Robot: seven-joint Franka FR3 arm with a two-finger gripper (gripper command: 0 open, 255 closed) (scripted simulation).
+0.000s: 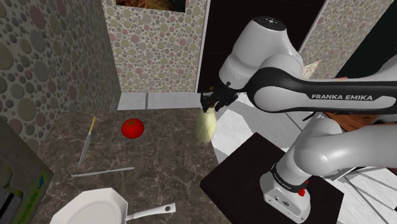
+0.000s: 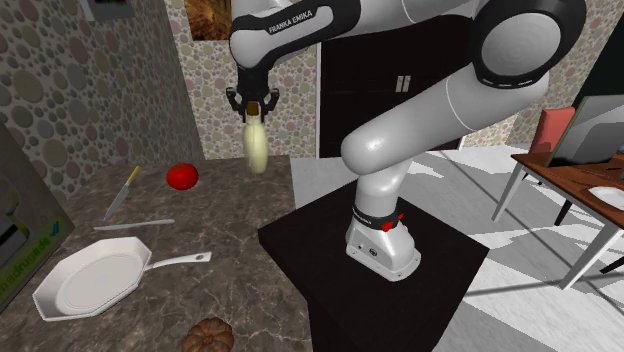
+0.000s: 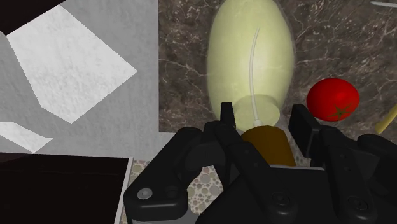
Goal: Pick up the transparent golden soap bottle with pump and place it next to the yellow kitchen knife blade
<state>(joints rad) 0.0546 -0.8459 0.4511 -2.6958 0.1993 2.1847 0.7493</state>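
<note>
Black fingers (image 3: 226, 118) of the tool (image 3: 264, 118) are closed on the brown pump collar (image 3: 267, 143) of the bottle (image 3: 251, 57). The bottle is seen hanging below the tool, apparently lifted clear of the counter (image 1: 165, 165), right of centre in the shoulder view. The pick is judged done and the carry in hand. Next, the bottle is to be swung across to the knife (image 1: 86, 143) at centre left, past the tomato (image 1: 132, 128), and lowered upright just beside the blade. The bottle is egg-shaped, pale yellow and translucent, with a thin dip tube (image 3: 254, 70) visible inside. The knife is slim, with a yellow handle and grey blade. The tomato is round and glossy red; the counter is dark veined stone.
</note>
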